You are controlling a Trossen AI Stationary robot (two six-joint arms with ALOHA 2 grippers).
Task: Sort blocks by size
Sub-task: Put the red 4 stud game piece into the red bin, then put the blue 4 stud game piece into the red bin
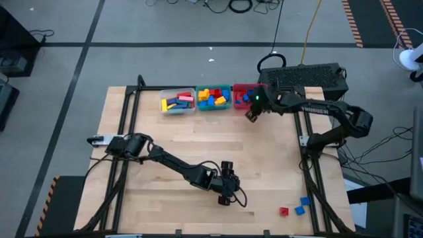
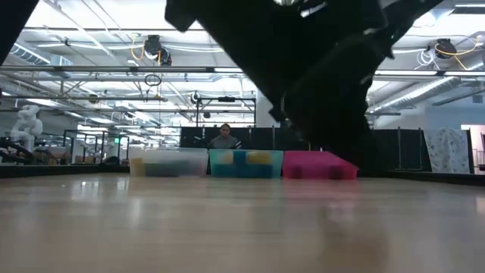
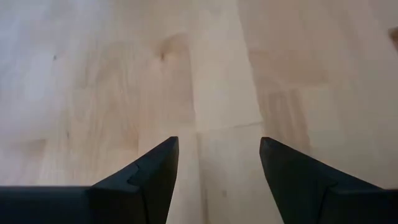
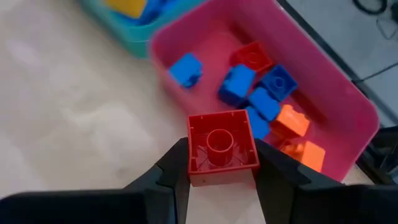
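My right gripper (image 4: 222, 154) is shut on a small red cube (image 4: 221, 149), held above the table just in front of the red bin (image 1: 246, 96). That bin (image 4: 348, 93) holds several small blue, red and orange cubes. My left gripper (image 3: 217, 146) stands open over bare wood near the table's front middle (image 1: 227, 192), with nothing between its fingers. Three loose blocks lie on the table at the near right: a red one (image 1: 283, 211) and two blue ones (image 1: 302, 205). My right gripper pinches the red cube by two opposite side walls (image 4: 194, 163) between its two fingers (image 4: 171, 171). The fingers slant down from the near side toward the red bin. The cube is lifted clear of the table, and its hollow underside faces the wrist camera.
A clear bin (image 1: 177, 101) with long bars and a teal bin (image 1: 213, 97) with medium bricks stand left of the red bin along the far edge. A dark case (image 1: 304, 78) sits behind the right arm. A person (image 2: 224, 138) sits in the room beyond the table.
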